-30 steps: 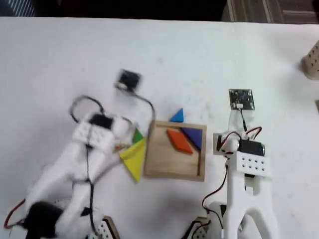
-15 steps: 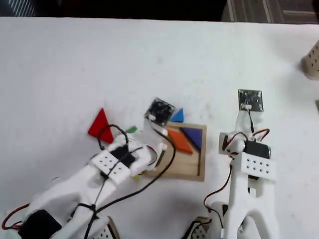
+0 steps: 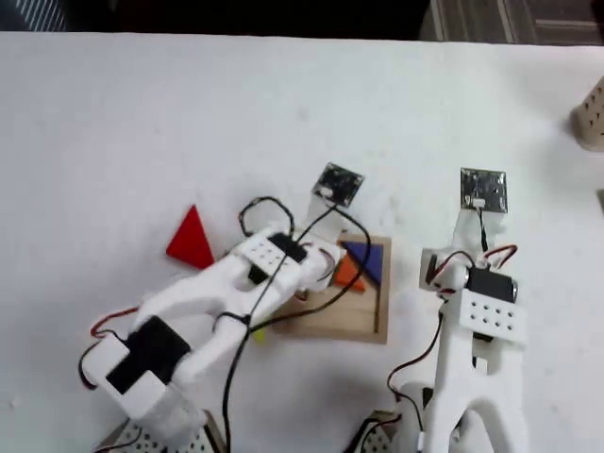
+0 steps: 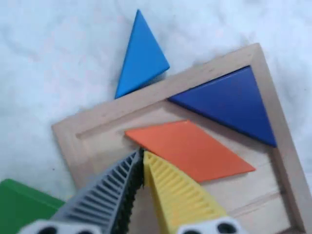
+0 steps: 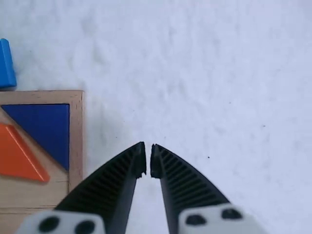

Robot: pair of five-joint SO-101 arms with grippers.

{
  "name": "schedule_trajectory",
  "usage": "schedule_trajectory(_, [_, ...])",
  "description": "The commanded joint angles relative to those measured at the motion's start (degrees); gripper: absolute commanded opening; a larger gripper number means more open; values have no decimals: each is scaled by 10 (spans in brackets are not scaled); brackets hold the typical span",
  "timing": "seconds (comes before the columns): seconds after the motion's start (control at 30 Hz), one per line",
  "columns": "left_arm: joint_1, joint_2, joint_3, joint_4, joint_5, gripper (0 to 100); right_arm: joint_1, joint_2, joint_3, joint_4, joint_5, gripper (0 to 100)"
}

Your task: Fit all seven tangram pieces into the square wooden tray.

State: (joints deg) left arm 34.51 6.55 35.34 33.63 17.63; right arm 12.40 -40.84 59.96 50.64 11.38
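Observation:
The square wooden tray [image 3: 363,326] holds an orange parallelogram [image 4: 190,148] and a dark blue triangle [image 4: 229,102] in one corner. A light blue triangle [image 4: 141,56] lies on the table against the tray's far rim [image 4: 161,92]. My left gripper [image 4: 142,157] is shut and empty, with its grey and yellow fingers meeting above the orange piece's end. A green piece [image 4: 19,204] sits just outside the tray. The red triangle [image 3: 191,238] lies on the table left of the tray. A sliver of the yellow piece [image 3: 257,332] shows under the left arm. My right gripper [image 5: 147,161] is shut over bare table beside the tray's right rim [image 5: 75,141].
The left arm [image 3: 208,302] stretches diagonally across the tray's left side and covers it. The right arm [image 3: 477,321] stands just right of the tray. A perforated tan object [image 3: 593,118] sits at the far right edge. White table spreads open behind the tray.
The left arm has swung from the table left of the tray to above the tray, uncovering the red triangle. The right arm has shifted slightly to the right.

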Motion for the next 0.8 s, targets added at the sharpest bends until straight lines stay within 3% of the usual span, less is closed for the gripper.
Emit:
schedule_trajectory(0.0, [36,-3,-35,2,6,21,-1,-11,-7,-11,-5,22])
schedule_trajectory(0.23, [43,-3,-38,0,2,21,2,-11,5,-10,-36,176])
schedule_trajectory(0.77, [119,-3,-23,-33,1,21,2,-11,7,-10,-31,176])
